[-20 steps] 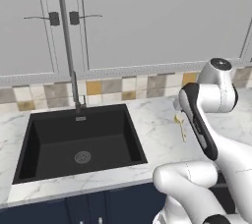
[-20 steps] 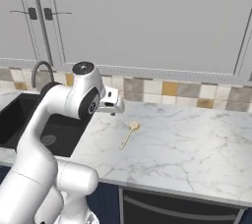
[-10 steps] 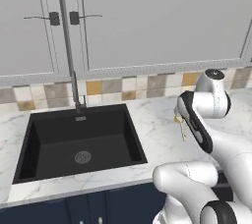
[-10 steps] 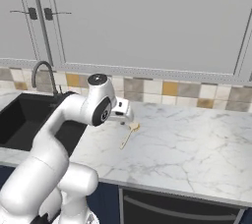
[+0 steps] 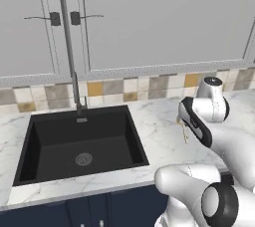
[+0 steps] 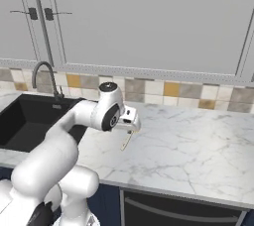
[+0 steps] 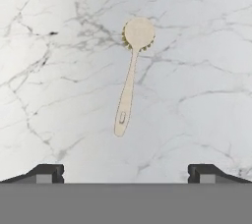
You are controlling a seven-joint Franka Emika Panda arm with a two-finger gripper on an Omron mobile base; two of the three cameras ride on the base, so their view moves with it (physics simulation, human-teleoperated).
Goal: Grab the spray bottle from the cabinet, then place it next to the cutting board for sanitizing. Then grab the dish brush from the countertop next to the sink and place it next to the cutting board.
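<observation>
The dish brush (image 7: 129,78) lies flat on the white marble countertop (image 7: 197,70), pale cream, with its round head away from the hand and its thin handle pointing back toward it. My gripper (image 7: 125,174) hangs open straight above the brush, not touching it. In the right base view the gripper (image 6: 130,125) hovers just over the brush handle (image 6: 126,141), to the right of the black sink (image 6: 25,121). From the left base camera the arm covers part of the brush (image 5: 185,132). The spray bottle and cutting board are out of view.
The tall steel faucet (image 5: 67,47) rises behind the sink (image 5: 79,141). Light grey wall cabinets (image 6: 149,17) hang over a tiled backsplash (image 6: 168,88). Bare marble (image 6: 198,145) stretches to the right of the brush, and the counter's front edge (image 6: 173,193) is close.
The arm has swung right, away from the sink, and the hand has come down over the dish brush. The brush has not moved.
</observation>
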